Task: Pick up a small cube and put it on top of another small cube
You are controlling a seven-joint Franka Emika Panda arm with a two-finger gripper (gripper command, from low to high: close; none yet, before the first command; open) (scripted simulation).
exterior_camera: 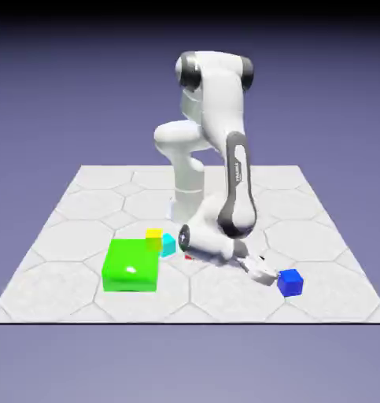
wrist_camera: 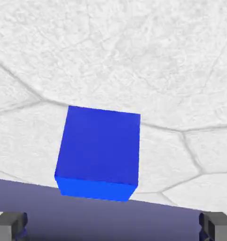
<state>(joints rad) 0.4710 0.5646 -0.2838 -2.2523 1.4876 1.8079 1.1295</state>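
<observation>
Near the front edge of the hexagon-patterned table [exterior_camera: 83, 236], toward the exterior view's right, the blue cube [exterior_camera: 290, 282] sits on the surface with the gripper [exterior_camera: 263, 271] lying low and slanted just beside it, at about ten o'clock from the cube in that view. The step in hand looks like the approach to the pick, and doing it well calls for centring: in the hand view the blue cube [wrist_camera: 98, 153] lies at roughly eleven o'clock from the midpoint between the fingertips [wrist_camera: 9, 224], a little left of centre and ahead of them, so the hand should probably shift that way and advance until the cube stands squarely between the pads before closing. The cube's faces also look slightly skewed against the line joining the tips, so a small roll of the wrist would likely give flatter contact. The cube rests close to the table's edge, and a glancing push could nudge it off, so the closing should come only once both sides are bracketed. The fingers stand spread wide, at opposite lower corners of the hand view, holding nothing and touching nothing that I can make out; the cube is still apart from them. Well away, toward the exterior view's left, a small yellow cube [exterior_camera: 153, 234] and a small cyan cube [exterior_camera: 169, 244] sit at a large green block [exterior_camera: 131, 266], the yellow one on top of it and the cyan one beside it, likely candidates for the stack's base.
</observation>
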